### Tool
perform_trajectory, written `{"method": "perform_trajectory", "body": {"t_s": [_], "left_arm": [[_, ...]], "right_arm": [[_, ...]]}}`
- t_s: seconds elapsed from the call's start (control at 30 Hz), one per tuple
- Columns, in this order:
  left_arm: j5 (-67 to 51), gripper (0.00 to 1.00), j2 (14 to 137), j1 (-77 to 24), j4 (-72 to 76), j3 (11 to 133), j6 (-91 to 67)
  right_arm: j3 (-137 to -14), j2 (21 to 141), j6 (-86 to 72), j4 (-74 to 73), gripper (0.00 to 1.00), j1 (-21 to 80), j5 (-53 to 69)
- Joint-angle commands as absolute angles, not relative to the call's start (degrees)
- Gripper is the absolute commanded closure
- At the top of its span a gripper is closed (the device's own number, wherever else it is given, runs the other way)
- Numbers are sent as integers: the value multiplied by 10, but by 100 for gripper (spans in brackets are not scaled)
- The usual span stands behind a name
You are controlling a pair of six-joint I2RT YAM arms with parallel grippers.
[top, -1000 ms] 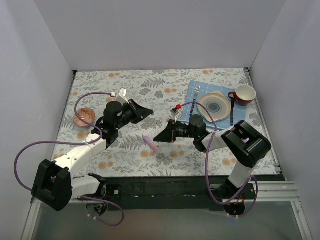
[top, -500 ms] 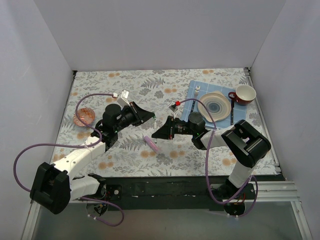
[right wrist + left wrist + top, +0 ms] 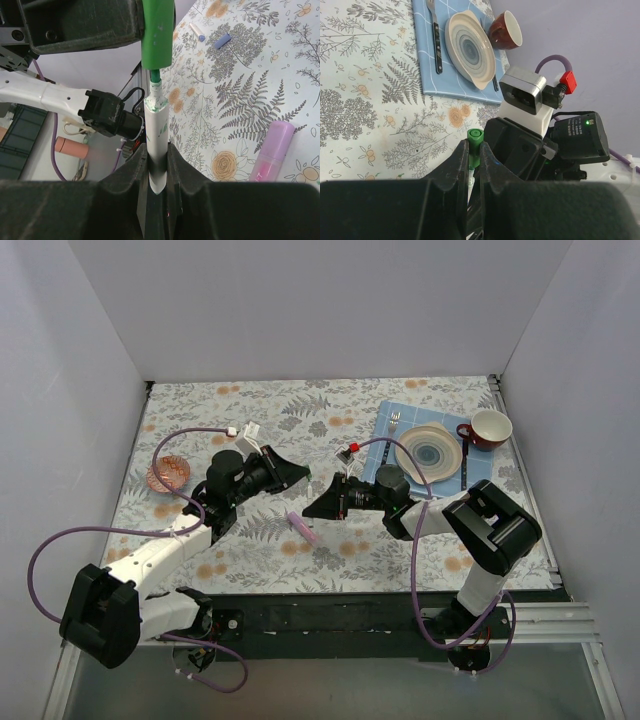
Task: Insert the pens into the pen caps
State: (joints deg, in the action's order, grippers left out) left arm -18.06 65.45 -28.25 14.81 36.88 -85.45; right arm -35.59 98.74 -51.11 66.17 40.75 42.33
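We have the left hand [image 3: 474, 156] clamped on the green cap [image 3: 475, 137] and the right hand [image 3: 157, 152] gripping the whitish pen [image 3: 157, 127], tip-to-mouth mid-frame for coaxial insertion; pink pen [image 3: 303, 527] lies on the tabletop [image 3: 330, 410] just below.

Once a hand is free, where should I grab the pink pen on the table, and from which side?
Probably mid-barrel, from straight above, closing across its width: the pink pen lies flat and diagonal on the table, with both long sides clear.
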Motion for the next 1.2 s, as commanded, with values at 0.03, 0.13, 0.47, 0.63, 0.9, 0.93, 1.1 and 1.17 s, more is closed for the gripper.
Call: {"method": "perform_trajectory", "body": {"t_s": [0.03,0.13,0.47,0.63,0.9,0.93,1.1,1.17], "left_arm": [[-183,100,640,-285,164,364,-838],[-185,100,635,-287,164,359,-828],[-163,100,618,-300,143,357,-797],[-161,100,625,-305,143,358,-791],[-154,100,630,-310,136,359,-787],[-151,100,629,-309,134,360,-788],[-101,99,628,-309,104,372,-782],[-55,92,641,-309,63,396,-770]], "right_arm": [[-361,978,-505,676,99,412,421],[-366,972,-500,665,99,413,419],[-367,949,-468,613,99,413,406],[-366,940,-461,606,99,412,404],[-376,927,-425,535,99,411,387],[-375,926,-424,530,99,411,383],[-324,880,-411,489,99,411,318],[-306,854,-390,426,99,412,262]]}}
